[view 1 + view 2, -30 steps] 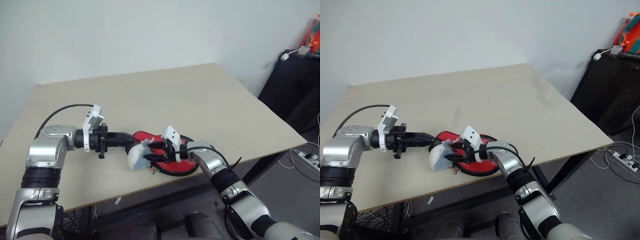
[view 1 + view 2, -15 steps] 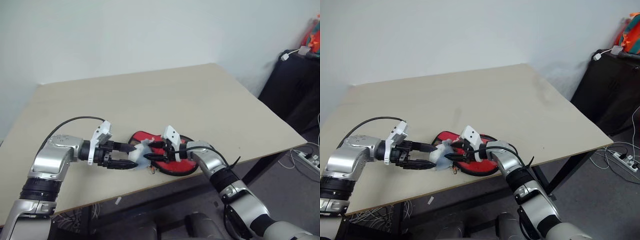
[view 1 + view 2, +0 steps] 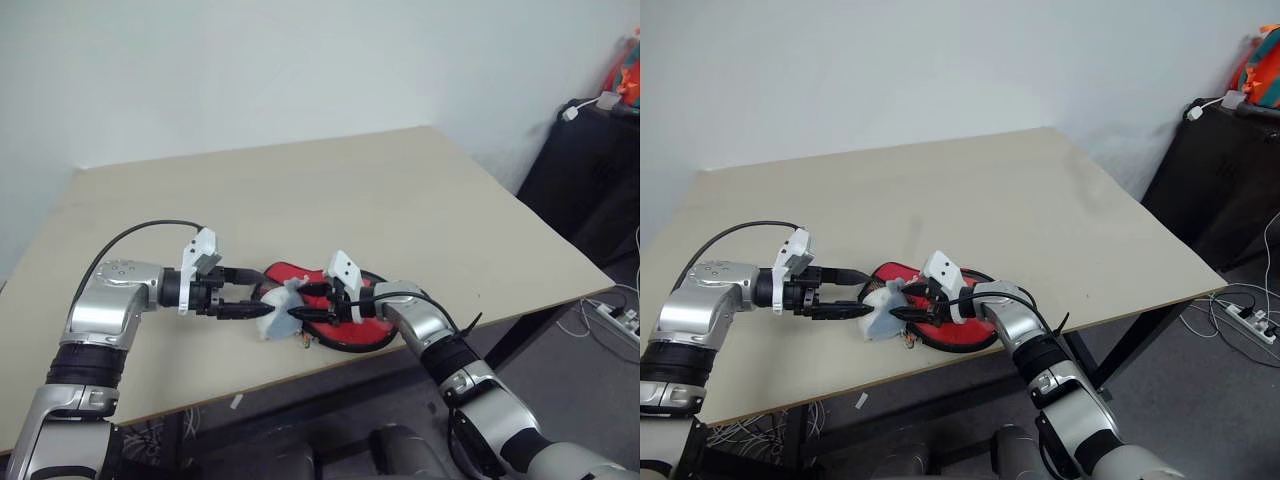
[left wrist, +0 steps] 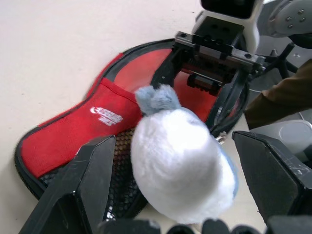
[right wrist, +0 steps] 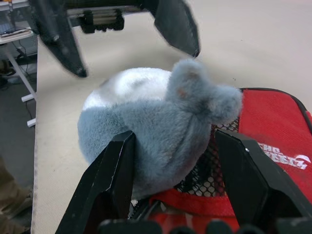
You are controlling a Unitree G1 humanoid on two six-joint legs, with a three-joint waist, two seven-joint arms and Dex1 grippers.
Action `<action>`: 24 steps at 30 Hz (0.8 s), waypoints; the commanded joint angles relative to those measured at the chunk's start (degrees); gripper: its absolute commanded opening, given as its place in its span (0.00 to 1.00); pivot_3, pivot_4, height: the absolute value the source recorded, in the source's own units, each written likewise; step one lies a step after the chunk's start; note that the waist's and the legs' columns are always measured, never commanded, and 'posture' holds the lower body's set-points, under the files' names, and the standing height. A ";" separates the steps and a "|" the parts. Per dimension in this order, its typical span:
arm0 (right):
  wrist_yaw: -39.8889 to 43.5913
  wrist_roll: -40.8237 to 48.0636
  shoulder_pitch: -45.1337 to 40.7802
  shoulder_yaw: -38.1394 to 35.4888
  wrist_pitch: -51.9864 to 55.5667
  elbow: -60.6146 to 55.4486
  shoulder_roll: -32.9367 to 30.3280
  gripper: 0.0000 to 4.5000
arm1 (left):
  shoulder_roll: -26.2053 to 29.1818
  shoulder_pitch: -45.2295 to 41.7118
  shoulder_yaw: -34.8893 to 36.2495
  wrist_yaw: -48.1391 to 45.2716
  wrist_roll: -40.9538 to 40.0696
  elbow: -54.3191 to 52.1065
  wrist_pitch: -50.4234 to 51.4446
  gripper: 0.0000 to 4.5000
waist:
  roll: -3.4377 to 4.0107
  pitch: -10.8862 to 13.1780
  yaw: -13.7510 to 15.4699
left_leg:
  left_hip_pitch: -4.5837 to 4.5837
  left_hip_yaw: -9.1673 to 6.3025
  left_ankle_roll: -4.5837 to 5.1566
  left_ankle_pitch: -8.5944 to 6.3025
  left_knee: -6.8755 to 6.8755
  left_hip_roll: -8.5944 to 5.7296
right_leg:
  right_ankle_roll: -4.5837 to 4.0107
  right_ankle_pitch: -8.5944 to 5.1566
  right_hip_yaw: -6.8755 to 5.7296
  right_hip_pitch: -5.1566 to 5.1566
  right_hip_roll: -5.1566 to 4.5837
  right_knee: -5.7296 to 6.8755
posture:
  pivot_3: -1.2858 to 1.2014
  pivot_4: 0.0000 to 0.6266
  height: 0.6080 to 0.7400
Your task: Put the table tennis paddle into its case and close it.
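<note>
Between the spread left fingers (image 4: 90,183), the plush ball (image 4: 180,163), atop the case (image 4: 73,139).

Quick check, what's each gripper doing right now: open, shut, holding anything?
Left gripper: open, fingers either side of the plush toy, not closed on it.
Right gripper: part open at the plush toy, over the case.

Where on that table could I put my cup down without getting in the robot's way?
The table is bare along the far side by the wall and toward the right corner. The near edge is crowded: the case, a grey-white plush toy, the left gripper and the right gripper.
</note>
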 commanded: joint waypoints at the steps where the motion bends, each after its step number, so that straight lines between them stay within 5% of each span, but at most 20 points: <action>1: -0.23 0.14 -0.37 -0.92 -0.13 -1.33 -0.03 0.61 | 0.16 0.23 -1.84 -0.11 1.61 -1.91 -1.73 0.91 | 0.00 0.00 -0.01 | 0.01 0.01 0.00 0.00 0.00 -0.01 | 0.00 0.00 0.01 0.00 0.00 0.00 | 0.52 0.00 1.00; 9: -0.18 0.16 -0.12 -0.88 0.11 -2.02 -0.24 0.61 | -1.98 -0.38 -5.28 1.81 5.36 0.52 -4.94 0.91 | 0.00 -0.01 0.01 | 0.02 0.01 0.00 0.00 0.00 -0.01 | 0.00 0.00 0.02 0.01 0.00 0.01 | 0.52 0.00 1.00; 24: 2.39 1.41 1.19 -1.61 3.54 -7.91 -4.76 0.61 | -3.32 -0.69 -4.83 2.68 5.76 0.97 -4.60 0.16 | -0.01 -0.02 0.03 | 0.02 0.02 0.01 0.01 0.01 -0.02 | 0.00 0.00 0.03 0.03 -0.01 0.01 | 0.52 0.00 1.00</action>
